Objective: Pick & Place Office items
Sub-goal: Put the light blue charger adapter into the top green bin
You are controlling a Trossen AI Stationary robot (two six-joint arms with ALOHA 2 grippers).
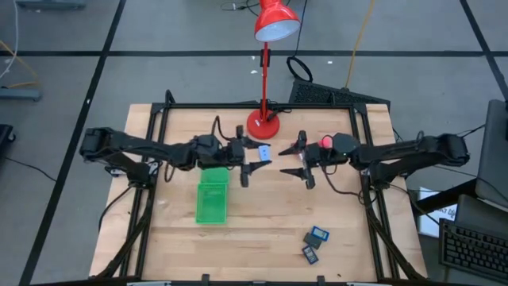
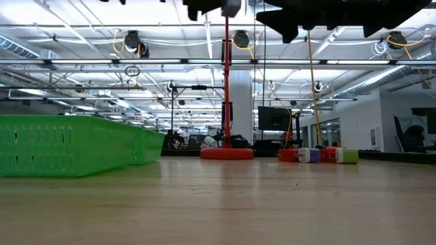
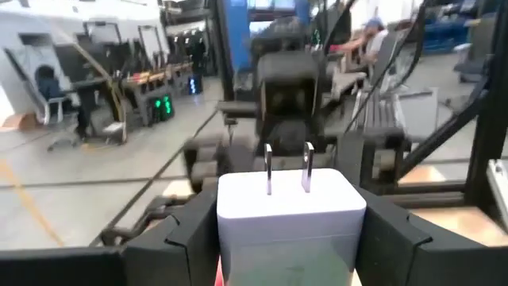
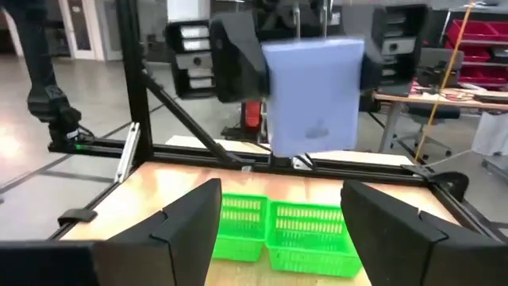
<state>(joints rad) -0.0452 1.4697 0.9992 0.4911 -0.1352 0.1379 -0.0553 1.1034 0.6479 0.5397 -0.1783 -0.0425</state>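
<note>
Three blocks [image 1: 314,243] lie lower right on the tabletop [image 1: 262,238]; green tray [image 1: 212,195] mid-frame. Left gripper [image 1: 255,159], centre, fingers clamping a white plug [image 1: 263,150] aloft; right gripper [image 1: 298,160] opposite, fingers wide. Risk: the smooth plug probably slips during a misaligned handover.

Lamp base [image 1: 263,125] and green tray [image 1: 212,195] flank bare central tabletop [image 1: 270,214].

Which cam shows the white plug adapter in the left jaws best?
Left wrist view: the white plug adapter fills the frame, prongs up, clamped in the left gripper. The right wrist view shows its flat face, the high view a small pale bit; the low view shows a bit of it at the top edge.
</note>
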